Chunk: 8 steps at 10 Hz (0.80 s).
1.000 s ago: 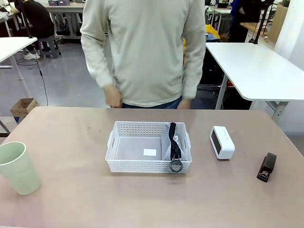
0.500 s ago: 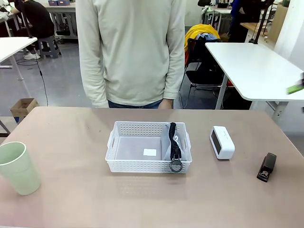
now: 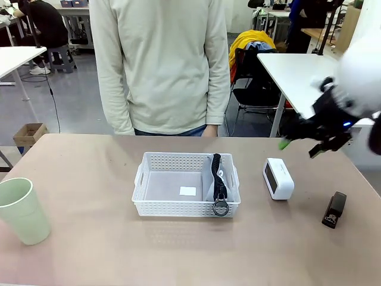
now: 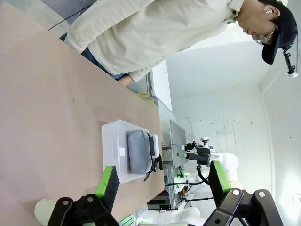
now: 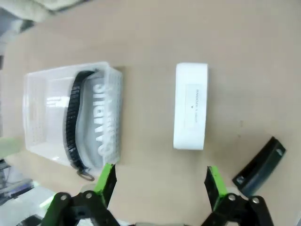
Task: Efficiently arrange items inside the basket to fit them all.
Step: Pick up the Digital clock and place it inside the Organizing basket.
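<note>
The right pincer [image 5: 160,170] hangs wide open, empty, above the white box [image 3: 278,179] between basket [image 3: 178,157] and the worktop's [image 3: 95,250] right edge. The left pincer [image 4: 162,168] gapes empty too. With the CAMPUS pouch [image 3: 210,182] along the basket's right wall, a carelessly laid box could crowd out stapler [image 3: 334,209] and cup [image 3: 22,210].

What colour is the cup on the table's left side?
The cup is pale green; the front view shows it best.
</note>
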Available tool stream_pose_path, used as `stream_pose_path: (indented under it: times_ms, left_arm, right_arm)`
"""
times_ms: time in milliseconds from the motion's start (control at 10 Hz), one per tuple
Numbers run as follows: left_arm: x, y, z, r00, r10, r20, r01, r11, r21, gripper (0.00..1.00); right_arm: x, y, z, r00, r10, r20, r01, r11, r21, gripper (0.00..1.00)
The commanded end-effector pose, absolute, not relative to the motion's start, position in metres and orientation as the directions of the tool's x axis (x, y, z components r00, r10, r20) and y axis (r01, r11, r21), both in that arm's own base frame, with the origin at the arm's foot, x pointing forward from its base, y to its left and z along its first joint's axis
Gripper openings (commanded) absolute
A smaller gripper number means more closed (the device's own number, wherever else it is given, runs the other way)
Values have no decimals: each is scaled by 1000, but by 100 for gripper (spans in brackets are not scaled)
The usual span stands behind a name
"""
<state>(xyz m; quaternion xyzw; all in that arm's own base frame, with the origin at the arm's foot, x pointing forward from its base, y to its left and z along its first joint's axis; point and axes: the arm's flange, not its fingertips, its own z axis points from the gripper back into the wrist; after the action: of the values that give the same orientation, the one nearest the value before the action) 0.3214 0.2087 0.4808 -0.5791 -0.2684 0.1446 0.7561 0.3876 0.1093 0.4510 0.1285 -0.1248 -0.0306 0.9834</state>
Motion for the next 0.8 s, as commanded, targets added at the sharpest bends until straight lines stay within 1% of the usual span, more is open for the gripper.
stream_pose_path:
  times_ms: [0,300,700]
  left_arm:
    - [321,209,483,807,532,256,121,274,-954,100]
    - [321,209,483,807,532,256,121,274,-954,100]
    - [321,209,483,807,532,256,121,274,-954,100]
  right_arm:
    - [423,132,426,975,-117,188,99,990,100,100]
    - [456,136,378,975,-118,187,117,993,17,100]
    - [476,129,331,968,-156,196,152,988,34,100]
